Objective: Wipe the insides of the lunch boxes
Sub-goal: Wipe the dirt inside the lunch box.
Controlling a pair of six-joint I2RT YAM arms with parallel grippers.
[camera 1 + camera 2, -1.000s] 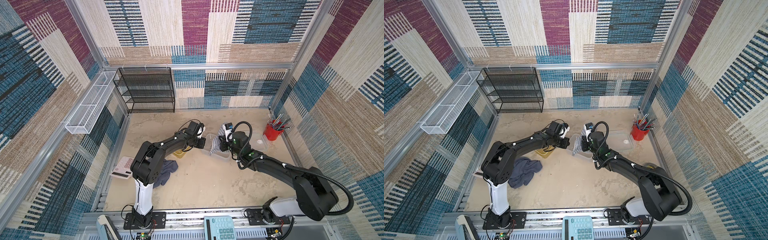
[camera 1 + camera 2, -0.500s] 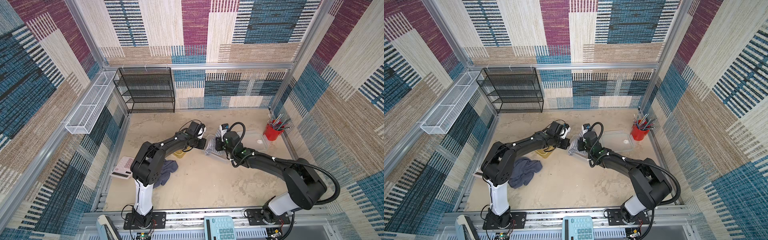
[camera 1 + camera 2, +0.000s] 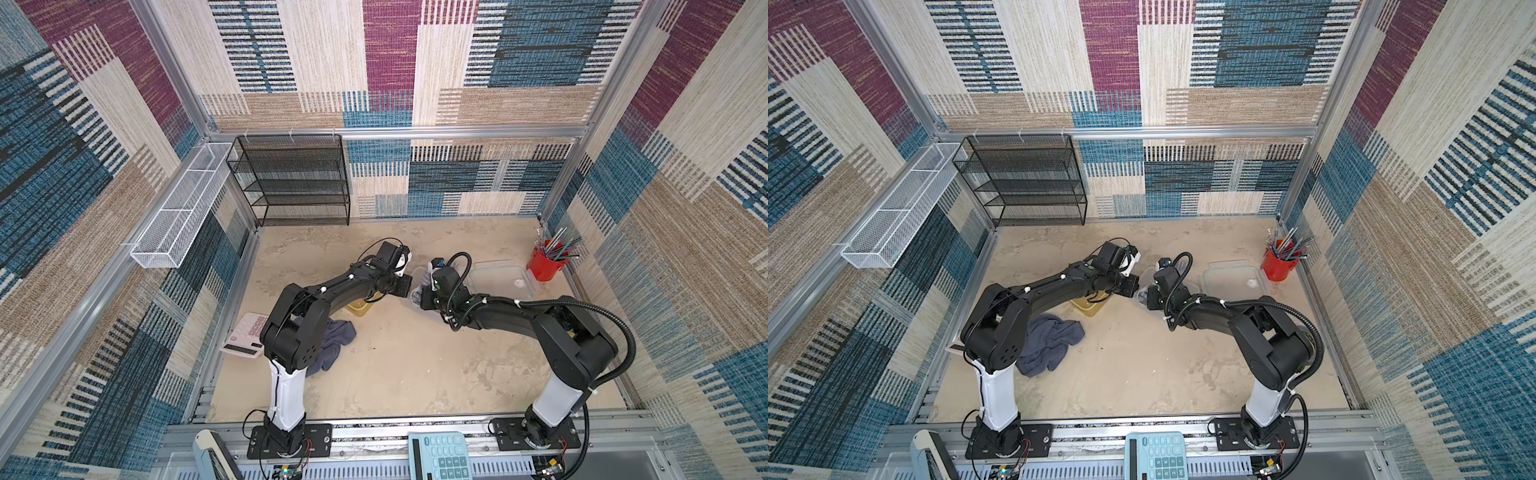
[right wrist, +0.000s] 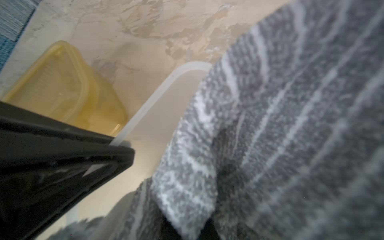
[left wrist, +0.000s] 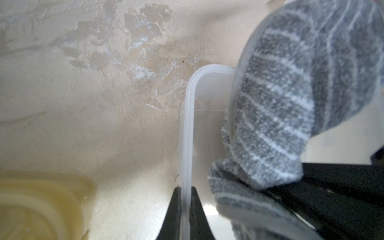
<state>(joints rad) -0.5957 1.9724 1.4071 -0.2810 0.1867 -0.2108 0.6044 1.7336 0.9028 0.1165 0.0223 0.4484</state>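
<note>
Grey cloth (image 5: 291, 104) inside clear box (image 5: 188, 124), amber box (image 4: 62, 83)

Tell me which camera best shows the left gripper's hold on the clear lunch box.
Left wrist view: both fingers of the left gripper show, shut on the rim of the clear lunch box. The right wrist view shows the grip side-on, beside the grey striped cloth. In both top views the arms hide most of it.

- I see a mottled beige worktop (image 3: 415, 374).
- On it: amber lunch box (image 3: 358, 308), clear lunch box (image 5: 187, 128) near it, clear lid (image 3: 500, 279), red pen cup (image 3: 542, 268).
- A blue-grey cloth (image 3: 336, 343) and a pale calculator (image 3: 245, 340) lie at its left side.
</note>
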